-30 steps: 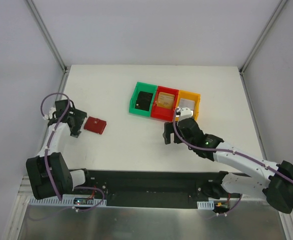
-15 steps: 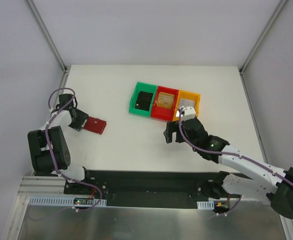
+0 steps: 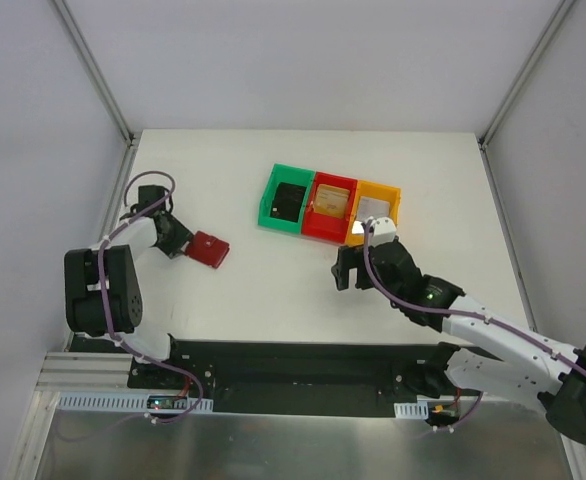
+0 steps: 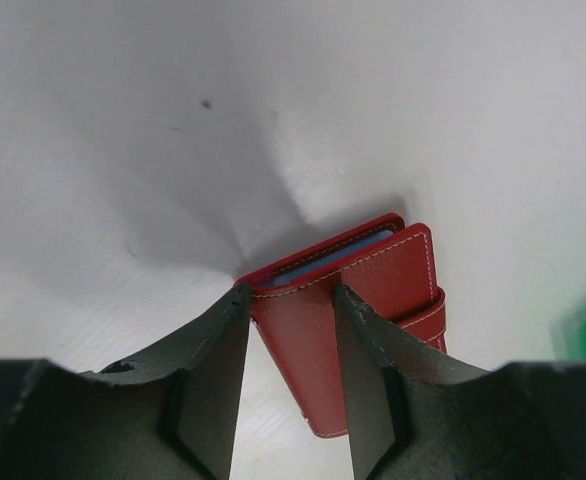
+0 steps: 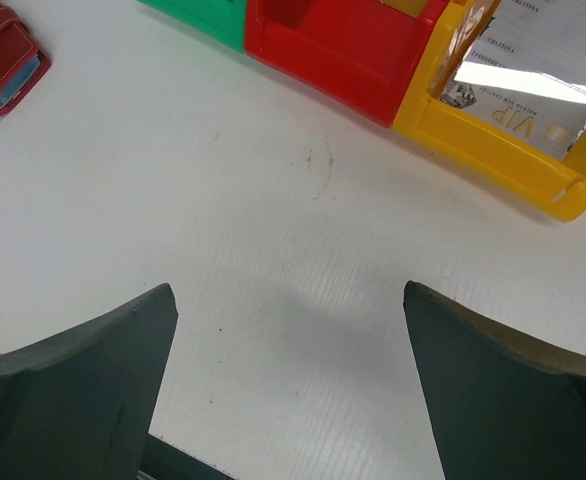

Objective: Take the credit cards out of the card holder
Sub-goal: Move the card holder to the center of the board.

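Note:
The card holder (image 3: 210,248), a closed red wallet with a blue-grey inner edge, lies flat on the table at the left. In the left wrist view the card holder (image 4: 303,350) sits under my left gripper (image 4: 288,295). The jaws are partly open: the left tip touches its corner and the right finger lies over its cover. The left gripper also shows in the top view (image 3: 180,243). A black card (image 3: 290,201), a tan-gold card (image 3: 332,201) and a silvery card (image 3: 373,208) lie in the bins. My right gripper (image 5: 288,290) is wide open and empty over bare table.
A green bin (image 3: 273,196), a red bin (image 3: 316,229) and an orange bin (image 3: 396,200) stand side by side at the table's middle back. The right gripper (image 3: 348,268) hovers just in front of them. Grey walls close in the left and right sides.
My left arm has folded back and its gripper has moved right onto the card holder, which has slid a little to the right. My right gripper has hardly moved.

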